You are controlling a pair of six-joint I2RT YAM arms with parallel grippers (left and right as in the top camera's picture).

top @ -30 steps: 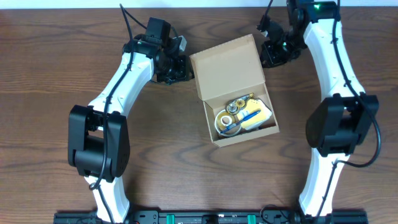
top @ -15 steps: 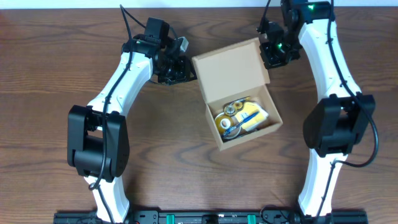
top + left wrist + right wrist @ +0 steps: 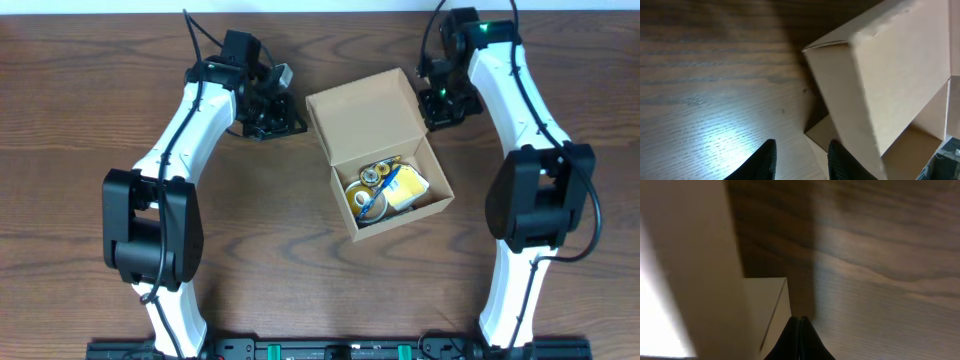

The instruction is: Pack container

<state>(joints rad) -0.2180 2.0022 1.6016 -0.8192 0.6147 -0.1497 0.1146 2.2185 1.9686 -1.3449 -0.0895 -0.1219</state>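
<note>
The container (image 3: 372, 112) is a tan cardboard box in the middle of the table, its flap lid standing open toward the back. Inside lie a yellow pad (image 3: 410, 190), tape rolls (image 3: 362, 198) and a blue pen (image 3: 396, 182). My left gripper (image 3: 296, 124) is open at the lid's left edge. In the left wrist view the left gripper (image 3: 801, 152) has only bare table and a cardboard flap edge between its fingers, with the container (image 3: 890, 75) to the right. My right gripper (image 3: 430, 108), shut and empty, sits at the lid's right edge. In its wrist view the right gripper (image 3: 800, 322) is beside the container wall (image 3: 690, 270).
The wooden table (image 3: 90, 120) stretches bare to both sides of the box. Both white arms arc in from the front edge, the left arm (image 3: 170, 150) on the left and the right arm (image 3: 535, 120) on the right.
The box swung slightly counterclockwise and stayed there. My right gripper has come down from the lid's far right corner to its right edge. My left gripper has shifted a little left.
</note>
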